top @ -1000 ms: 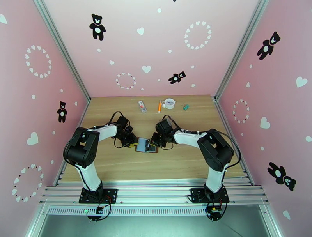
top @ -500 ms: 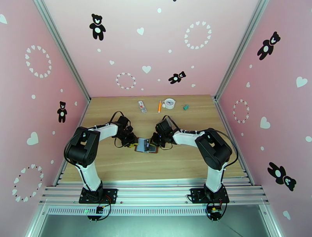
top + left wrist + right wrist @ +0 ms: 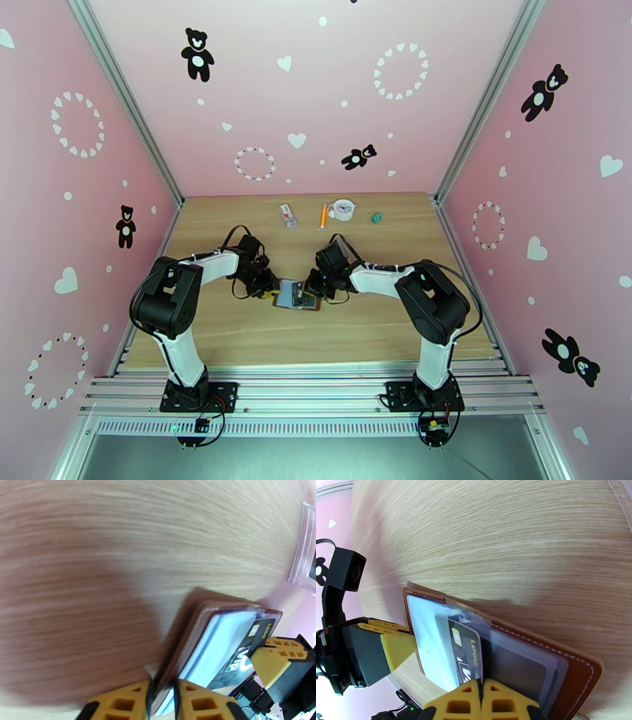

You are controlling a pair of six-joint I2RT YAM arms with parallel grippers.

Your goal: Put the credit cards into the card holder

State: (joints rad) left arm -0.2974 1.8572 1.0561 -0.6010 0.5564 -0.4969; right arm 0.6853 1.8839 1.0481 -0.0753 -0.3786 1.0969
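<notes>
The brown card holder lies open on the table between both arms, its grey-blue pockets facing up. My left gripper is shut on the holder's left edge, pinning the leather cover between its yellow fingers. A black credit card printed with "LOGO" sits slanted over the clear pocket. Its lower edge is pinched by my right gripper, which is shut on it. In the top view the left gripper and right gripper flank the holder closely. Other cards are hidden.
A see-through plastic pouch lies just beyond the holder. Along the back of the table stand a white-and-red packet, an orange pen, a white tape roll and a small green item. Pink walls close three sides.
The right gripper has edged slightly left over the holder with the card. The left arm holds still.
</notes>
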